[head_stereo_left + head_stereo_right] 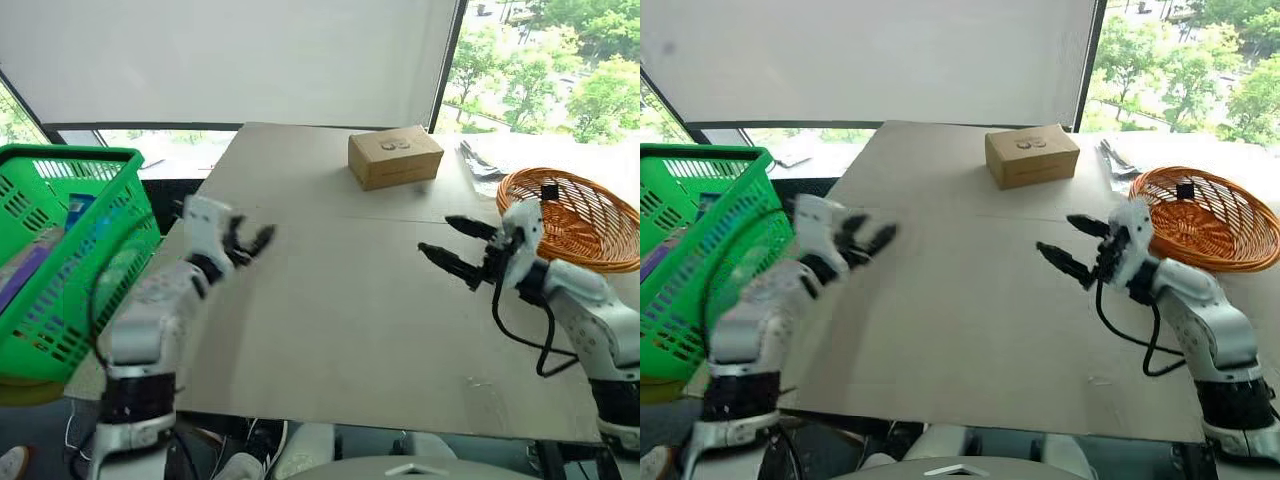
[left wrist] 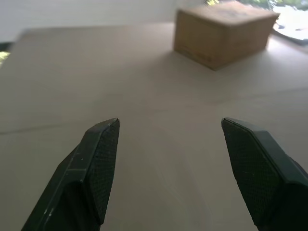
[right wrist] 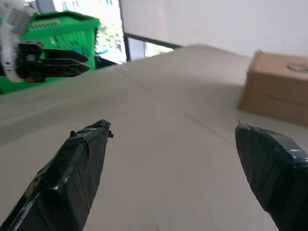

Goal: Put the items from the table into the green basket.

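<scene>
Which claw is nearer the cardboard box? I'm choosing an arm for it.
Right, narrowly. The right claw is below-right of the cardboard box; the left claw sits farther off, below-left.

Table [image 1: 340, 320] centre bare; cardboard box [image 1: 395, 156] far.

Daylight came from the windows [image 1: 540, 70], slightly blown out; I saw the left gripper [image 1: 252, 243] blurred, probably motion.

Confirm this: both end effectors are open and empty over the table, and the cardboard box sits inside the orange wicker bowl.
Wrong about the cardboard box: the left eye view shows it on the table, beside the orange wicker bowl. Left end effector and right end effector are open and empty.
</scene>
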